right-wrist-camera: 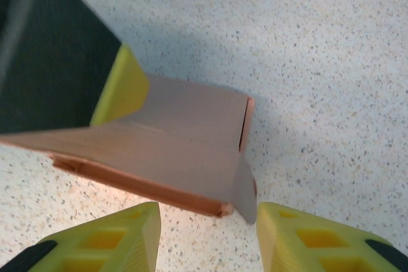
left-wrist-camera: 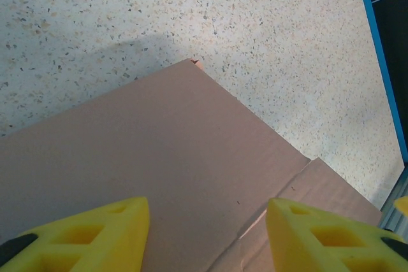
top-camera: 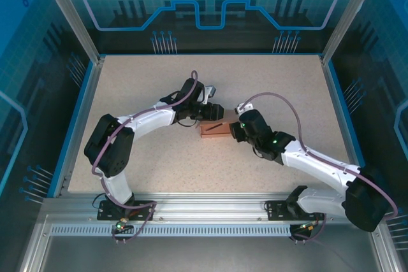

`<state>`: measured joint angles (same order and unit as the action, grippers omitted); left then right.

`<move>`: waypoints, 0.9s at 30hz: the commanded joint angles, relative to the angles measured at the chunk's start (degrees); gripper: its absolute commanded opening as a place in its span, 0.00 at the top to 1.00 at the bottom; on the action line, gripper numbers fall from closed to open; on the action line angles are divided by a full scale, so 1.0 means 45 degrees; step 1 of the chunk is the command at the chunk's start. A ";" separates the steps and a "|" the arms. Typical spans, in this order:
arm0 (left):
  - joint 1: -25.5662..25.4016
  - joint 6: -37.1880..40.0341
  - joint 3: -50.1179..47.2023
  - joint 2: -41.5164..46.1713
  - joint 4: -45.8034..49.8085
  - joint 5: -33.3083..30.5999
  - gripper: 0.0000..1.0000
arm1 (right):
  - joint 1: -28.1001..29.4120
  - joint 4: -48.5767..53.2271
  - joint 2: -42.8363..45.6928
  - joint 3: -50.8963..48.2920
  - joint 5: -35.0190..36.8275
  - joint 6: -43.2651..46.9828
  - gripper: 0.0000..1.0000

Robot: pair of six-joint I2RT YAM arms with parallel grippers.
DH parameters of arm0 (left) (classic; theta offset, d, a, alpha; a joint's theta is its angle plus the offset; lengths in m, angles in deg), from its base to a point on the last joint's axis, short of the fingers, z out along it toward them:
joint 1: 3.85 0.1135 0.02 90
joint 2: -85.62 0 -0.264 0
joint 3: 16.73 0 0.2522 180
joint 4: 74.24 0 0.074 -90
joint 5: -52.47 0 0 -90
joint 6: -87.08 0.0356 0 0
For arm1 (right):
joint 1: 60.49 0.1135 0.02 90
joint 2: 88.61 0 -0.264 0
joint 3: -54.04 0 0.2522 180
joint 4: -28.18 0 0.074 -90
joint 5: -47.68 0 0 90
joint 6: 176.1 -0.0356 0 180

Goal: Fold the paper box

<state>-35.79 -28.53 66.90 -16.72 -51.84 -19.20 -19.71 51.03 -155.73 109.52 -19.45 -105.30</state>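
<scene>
paper box (top-camera: 215, 130): mid desk (top-camera: 146, 81), between both arms, end flap loose | left pincer (left-wrist-camera: 207, 207): spread over box top, gripping nothing | right pincer (right-wrist-camera: 207, 213): parted, box end just ahead | left finger (right-wrist-camera: 121, 90) against box's far side

- Tabletop (top-camera: 191, 81) free on all sides of paper box (top-camera: 215, 130).
- Left pincer (top-camera: 213, 111) and right pincer (top-camera: 234, 130) crowd the box; gap between them probably tight.
</scene>
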 commanded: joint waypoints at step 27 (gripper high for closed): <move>-0.0096 -0.0473 -0.0908 0.0042 -0.0637 -0.0321 0.47 | -0.3597 0.0293 -0.4955 0.2511 -0.4829 -0.0469 0.52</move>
<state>-35.90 -30.04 64.19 -16.72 -54.11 -19.75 -35.12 52.49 -176.84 120.40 -40.04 -106.81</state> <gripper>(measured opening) 0.530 0.482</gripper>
